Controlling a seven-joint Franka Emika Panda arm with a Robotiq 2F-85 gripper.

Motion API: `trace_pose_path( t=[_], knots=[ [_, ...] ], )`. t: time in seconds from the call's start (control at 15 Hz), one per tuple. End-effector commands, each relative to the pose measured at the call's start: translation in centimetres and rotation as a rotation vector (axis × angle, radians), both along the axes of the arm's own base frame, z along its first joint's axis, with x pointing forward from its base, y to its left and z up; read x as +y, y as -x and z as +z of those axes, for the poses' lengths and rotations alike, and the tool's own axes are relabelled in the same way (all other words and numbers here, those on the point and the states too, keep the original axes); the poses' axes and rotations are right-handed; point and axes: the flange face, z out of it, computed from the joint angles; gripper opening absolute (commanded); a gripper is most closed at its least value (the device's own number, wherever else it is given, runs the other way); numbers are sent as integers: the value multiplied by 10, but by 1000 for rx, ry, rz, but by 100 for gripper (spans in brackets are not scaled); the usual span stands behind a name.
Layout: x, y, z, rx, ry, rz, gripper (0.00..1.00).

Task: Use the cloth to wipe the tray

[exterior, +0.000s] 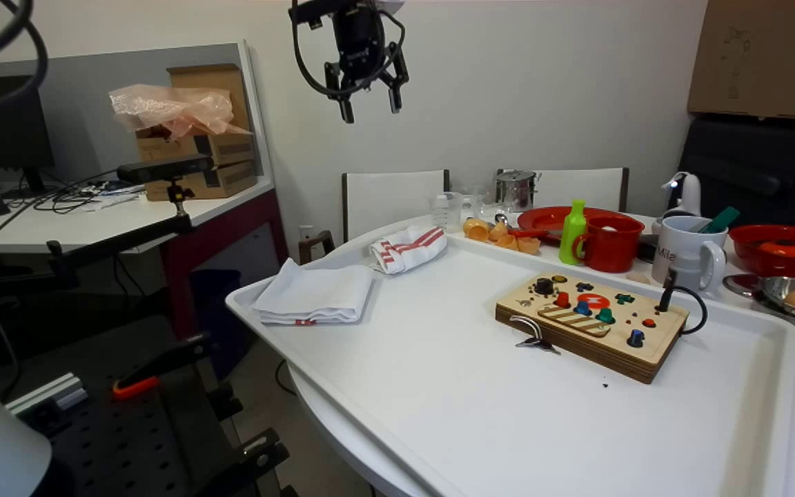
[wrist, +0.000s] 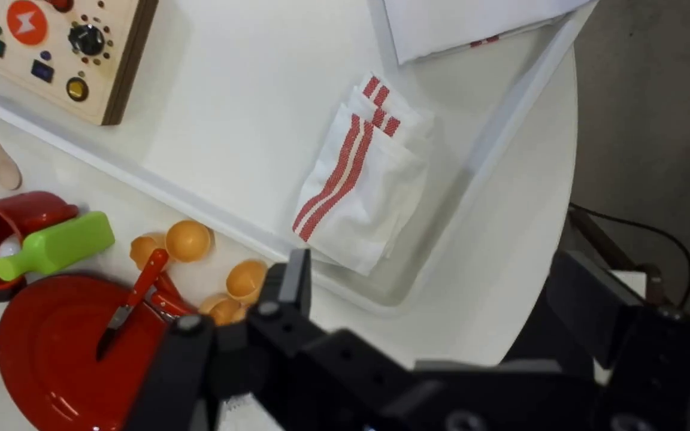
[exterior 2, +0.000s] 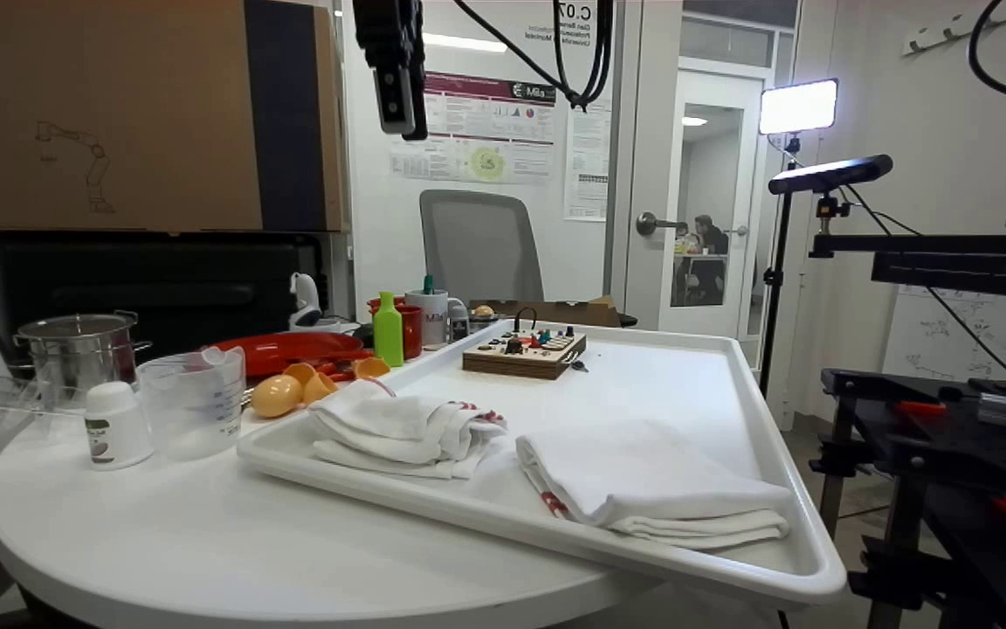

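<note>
The large white tray (exterior: 432, 373) lies on a round white table and shows in both exterior views (exterior 2: 678, 371). A white cloth with red stripes (exterior: 408, 250) lies crumpled and folded at a tray corner, also in the wrist view (wrist: 375, 185). A second folded white cloth (exterior: 318, 293) lies flat at the neighbouring corner, also in an exterior view (exterior 2: 643, 480). My gripper (exterior: 372, 114) is high above the table, apart from both cloths. Its fingers are wide apart with nothing between them, as the wrist view (wrist: 432, 260) shows. Small dark specks (exterior: 605, 385) lie on the tray.
A wooden control box (exterior: 591, 321) with a small metal clip or keys (exterior: 537, 338) stands on the tray. Beside the tray are eggshells (exterior: 508, 240), a green bottle (exterior: 573, 235), a red mug (exterior: 611, 245), a white mug (exterior: 680, 255), a red plate (wrist: 69, 353) and a measuring cup (exterior 2: 193, 406).
</note>
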Motion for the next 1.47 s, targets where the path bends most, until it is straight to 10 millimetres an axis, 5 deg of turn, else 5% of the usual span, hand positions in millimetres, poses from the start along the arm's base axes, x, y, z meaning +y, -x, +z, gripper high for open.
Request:
trace_pose_path(
  t=[0.0, 0.4, 0.67, 1.0, 1.4],
  knots=[
    [-3, -20, -38, -30, 35, -77, 100],
    [-30, -45, -123, 43, 77, -189, 100],
    [-50, -62, -161, 85, -22, -223, 100],
    [-58, -56, -173, 108, -9, -244, 100],
    [-40, -51, -170, 108, -2, -199, 100]
  ],
)
